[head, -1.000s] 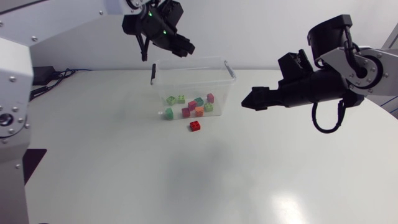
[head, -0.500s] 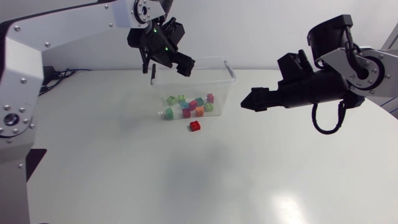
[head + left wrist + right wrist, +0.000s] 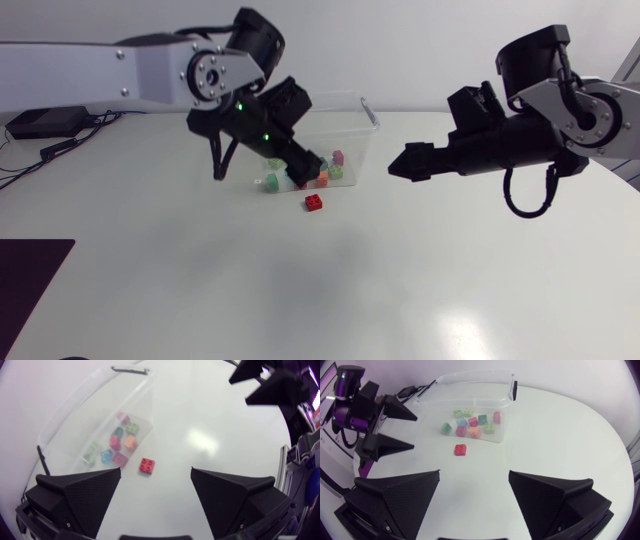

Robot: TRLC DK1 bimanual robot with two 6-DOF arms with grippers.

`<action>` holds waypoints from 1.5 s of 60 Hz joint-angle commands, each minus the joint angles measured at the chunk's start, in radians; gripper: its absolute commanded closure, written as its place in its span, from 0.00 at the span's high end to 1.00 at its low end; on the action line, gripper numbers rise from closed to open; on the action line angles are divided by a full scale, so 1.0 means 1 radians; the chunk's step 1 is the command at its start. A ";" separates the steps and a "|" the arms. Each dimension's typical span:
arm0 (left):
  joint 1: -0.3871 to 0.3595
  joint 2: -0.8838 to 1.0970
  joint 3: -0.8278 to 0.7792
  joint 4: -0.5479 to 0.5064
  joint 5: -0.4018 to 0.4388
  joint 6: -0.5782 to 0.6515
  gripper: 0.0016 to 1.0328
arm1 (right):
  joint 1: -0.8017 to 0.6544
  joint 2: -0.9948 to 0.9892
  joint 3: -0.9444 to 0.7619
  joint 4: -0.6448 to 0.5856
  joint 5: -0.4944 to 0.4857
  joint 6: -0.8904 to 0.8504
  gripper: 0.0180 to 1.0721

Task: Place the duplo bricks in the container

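The duplo bricks [image 3: 472,422] are nearly all inside the clear plastic container [image 3: 357,128] at the far side of the white table [image 3: 300,290]. They make a loose cluster of green, pink, orange and teal pieces on its floor. One red brick [image 3: 314,203] lies studs-up on the table just outside the container's near wall, apart from the others and touching nothing.

The left gripper [image 3: 308,170] hangs at the container's near-left corner, angled down toward the table, and from above it covers part of the cluster, so I can't count those bricks with any certainty. Its two wedge fingers stand wide apart with nothing between them. In the left wrist view the red brick [image 3: 146,465] sits on the table ahead of that gripper [image 3: 156,472], roughly in line with the gap and a little nearer one finger, and the container [image 3: 75,410] lies beyond it.

The right gripper [image 3: 402,163] hangs in the air well off to the right of the container, pointing toward it. In its own wrist view its fingers [image 3: 400,495] are spread apart and hold nothing, with the red brick [image 3: 460,450] and the container [image 3: 470,377] farther ahead.
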 commanded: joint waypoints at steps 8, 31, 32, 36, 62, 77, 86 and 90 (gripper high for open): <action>0.010 0.044 -0.140 0.104 0.038 0.188 0.94 | 0.012 0.002 -0.031 -0.002 -0.006 -0.011 0.95; 0.006 0.275 -0.002 0.103 0.107 0.288 0.93 | 0.024 0.011 -0.042 0.004 0.003 -0.011 0.95; 0.006 0.280 0.004 0.101 0.107 0.288 0.93 | 0.023 0.011 -0.043 0.004 0.003 -0.011 0.95; 0.007 0.308 0.030 0.093 0.107 0.291 0.93 | 0.021 0.012 -0.048 0.012 0.003 -0.013 0.95; 0.030 0.432 0.144 0.055 0.107 0.323 0.93 | 0.014 0.026 -0.063 0.032 -0.001 -0.019 0.95; 0.035 0.453 0.185 -0.054 0.144 0.337 0.93 | 0.012 0.026 -0.065 0.038 -0.003 -0.020 0.95; 0.033 0.447 0.187 -0.080 0.164 0.357 0.93 | 0.012 0.023 -0.068 0.038 -0.003 -0.019 0.95; 0.038 0.446 0.201 -0.077 0.167 0.352 0.93 | 0.012 0.023 -0.069 0.038 -0.003 -0.019 0.95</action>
